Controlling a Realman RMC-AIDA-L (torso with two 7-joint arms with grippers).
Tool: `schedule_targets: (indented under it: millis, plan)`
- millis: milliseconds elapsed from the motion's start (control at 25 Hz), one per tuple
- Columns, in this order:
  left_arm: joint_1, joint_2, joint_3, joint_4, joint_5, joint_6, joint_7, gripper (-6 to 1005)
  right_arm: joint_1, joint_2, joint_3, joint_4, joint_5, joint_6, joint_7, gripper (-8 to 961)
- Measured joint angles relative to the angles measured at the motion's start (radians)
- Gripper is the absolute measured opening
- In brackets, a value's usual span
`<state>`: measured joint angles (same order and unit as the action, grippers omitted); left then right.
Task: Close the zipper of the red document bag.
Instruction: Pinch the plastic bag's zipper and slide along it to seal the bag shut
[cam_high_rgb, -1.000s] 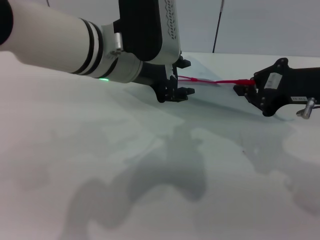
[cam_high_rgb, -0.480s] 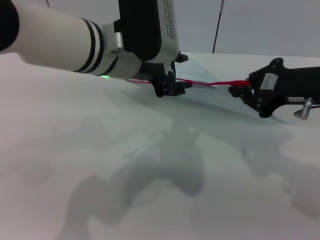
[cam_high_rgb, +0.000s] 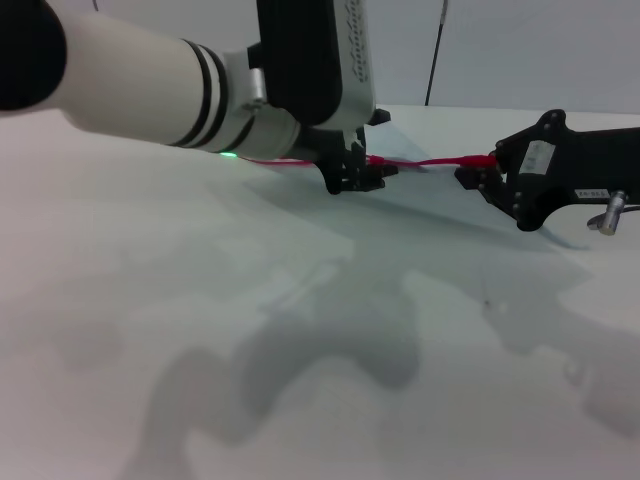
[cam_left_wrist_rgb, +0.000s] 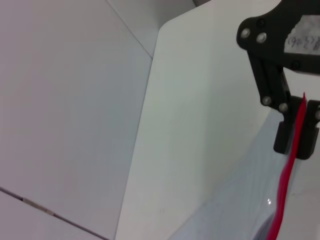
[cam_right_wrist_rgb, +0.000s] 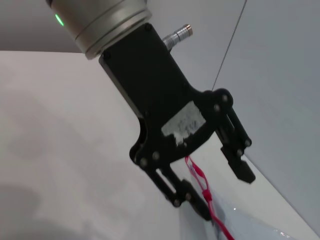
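The red document bag (cam_high_rgb: 450, 210) lies flat at the far side of the table, a translucent pale sheet. Its zipper (cam_high_rgb: 430, 162) is a thin red strip held raised between my two grippers. The left gripper (cam_high_rgb: 358, 176) straddles the strip, and in the right wrist view its fingers (cam_right_wrist_rgb: 241, 167) stand apart with the zipper (cam_right_wrist_rgb: 202, 185) between them. The right gripper (cam_high_rgb: 475, 175) is shut on the strip's right end. The left wrist view shows that gripper (cam_left_wrist_rgb: 298, 142) pinching the zipper (cam_left_wrist_rgb: 287, 180). I cannot make out the slider.
The white table (cam_high_rgb: 200, 330) spreads wide in front of the bag, with arm shadows on it. A grey wall with a dark vertical seam (cam_high_rgb: 435, 60) stands just behind the table's far edge. The bulky left forearm (cam_high_rgb: 140, 85) crosses the upper left.
My left gripper has slid a little to the right along the zipper, toward the right gripper, and red strip now shows behind it on the left. The right gripper has shifted slightly left.
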<state>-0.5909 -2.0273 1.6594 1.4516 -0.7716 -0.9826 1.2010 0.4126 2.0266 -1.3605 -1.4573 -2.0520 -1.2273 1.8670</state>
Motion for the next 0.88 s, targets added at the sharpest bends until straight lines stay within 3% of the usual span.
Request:
schedule_targets:
  millis: [760,880]
  plan:
    - [-0.003,-0.001,0.032,-0.024,-0.029,0.038,0.0,559,0.006,0.0,0.014,0.0,-0.001,0.003,0.0,46]
    - [-0.002,-0.001,0.024,-0.025,-0.031,0.04,0.0,429,0.006,0.0,0.02,0.0,-0.003,0.002,0.0,46]
